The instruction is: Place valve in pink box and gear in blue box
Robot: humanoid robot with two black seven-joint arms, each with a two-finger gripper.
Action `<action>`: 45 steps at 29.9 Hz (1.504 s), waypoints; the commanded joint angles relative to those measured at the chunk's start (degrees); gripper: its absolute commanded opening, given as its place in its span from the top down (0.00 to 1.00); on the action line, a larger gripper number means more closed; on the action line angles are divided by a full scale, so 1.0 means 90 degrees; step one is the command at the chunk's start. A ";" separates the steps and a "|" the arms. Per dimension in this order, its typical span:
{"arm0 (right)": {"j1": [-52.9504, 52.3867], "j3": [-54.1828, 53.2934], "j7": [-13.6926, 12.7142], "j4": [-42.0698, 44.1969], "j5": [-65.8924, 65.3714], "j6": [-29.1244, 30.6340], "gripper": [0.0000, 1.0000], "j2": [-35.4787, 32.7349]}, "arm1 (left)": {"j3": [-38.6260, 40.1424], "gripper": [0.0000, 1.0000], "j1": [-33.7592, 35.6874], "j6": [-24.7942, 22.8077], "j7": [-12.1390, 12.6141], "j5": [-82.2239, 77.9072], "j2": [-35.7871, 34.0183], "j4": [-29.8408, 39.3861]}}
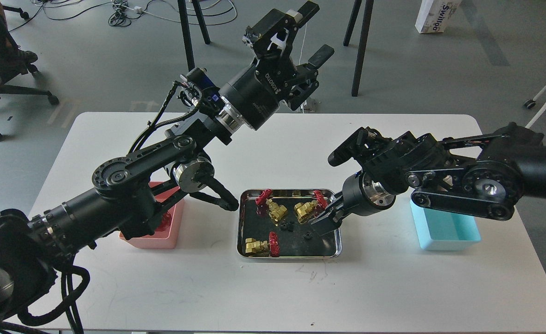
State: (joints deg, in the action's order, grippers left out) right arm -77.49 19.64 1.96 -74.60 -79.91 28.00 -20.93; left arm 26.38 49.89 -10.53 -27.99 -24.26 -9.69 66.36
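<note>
The left gripper [311, 33] hangs high with fingers spread, while the right gripper [321, 221] reaches down toward the metal tray [335, 253], still well above it, its finger state unclear.

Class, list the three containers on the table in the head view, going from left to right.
pink box → metal tray → blue box
</note>
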 commanded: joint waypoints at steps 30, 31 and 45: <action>0.0836 0.0103 -0.0042 0.2000 -0.0232 0.0000 0.34 0.1818 | -0.0011 0.16 -0.0495 -0.0021 -0.0001 0.0000 0.0022 -0.0001; 0.0865 0.0103 -0.0042 0.2010 -0.0232 0.0000 0.34 0.1828 | -0.0011 0.16 -0.0495 -0.0021 -0.0001 0.0000 0.0022 -0.0001; 0.1022 0.0132 -0.0032 0.2429 -0.0242 0.0000 0.42 0.2179 | -0.0011 0.15 -0.0504 -0.0041 -0.0001 0.0000 0.0022 -0.0001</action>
State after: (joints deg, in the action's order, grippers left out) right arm -68.68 20.64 1.67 -53.77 -82.00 28.00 -1.98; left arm 26.28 45.36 -10.82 -28.00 -24.25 -9.49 66.36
